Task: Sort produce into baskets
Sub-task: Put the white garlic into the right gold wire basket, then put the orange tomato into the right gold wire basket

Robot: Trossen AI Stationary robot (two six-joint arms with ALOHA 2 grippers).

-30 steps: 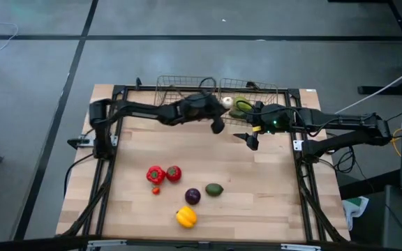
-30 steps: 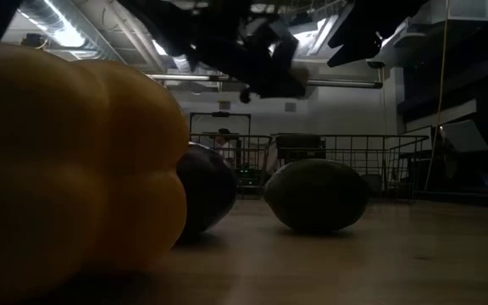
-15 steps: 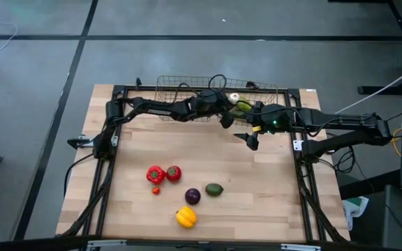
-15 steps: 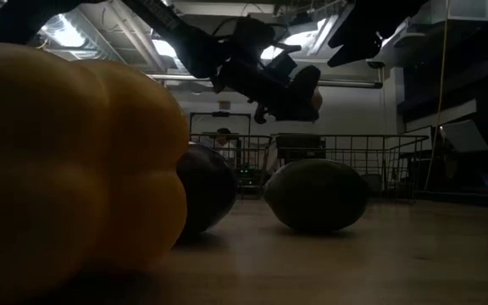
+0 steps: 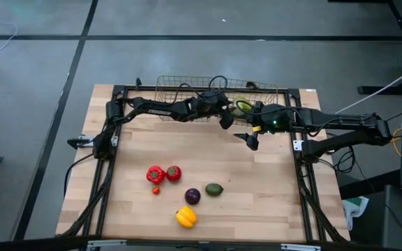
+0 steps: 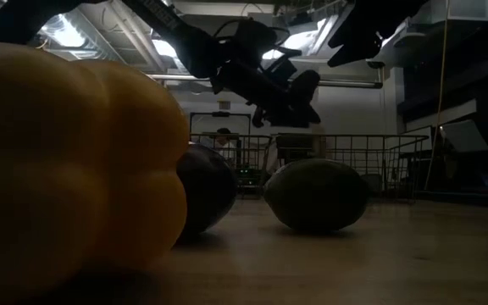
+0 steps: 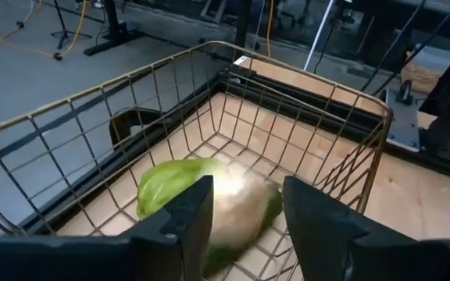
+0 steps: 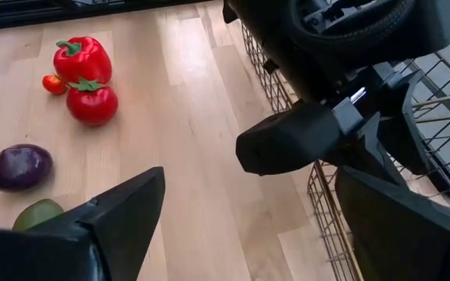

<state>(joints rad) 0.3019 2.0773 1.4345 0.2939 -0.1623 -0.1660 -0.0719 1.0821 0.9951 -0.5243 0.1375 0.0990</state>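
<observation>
Two wire baskets stand side by side at the table's far edge, the left one and the right one. My left gripper hangs open over the right basket. Below its fingers a blurred white piece is on or just above a green piece on the basket's floor. My right gripper is open and empty, just in front of the right basket. The red pepper, red tomato, purple ball, green piece and yellow pepper rest on the table.
A tiny orange bit lies by the red pepper. In the right wrist view my left gripper shows close ahead, beside the basket's wire wall. The yellow pepper fills the low view's left. Bare wood lies between the produce and the baskets.
My left gripper has carried the white piece toward the table's far right, from between the baskets to over the right basket. It has let go, and the white piece has dropped into that basket by the green piece. My right gripper has kept still.
</observation>
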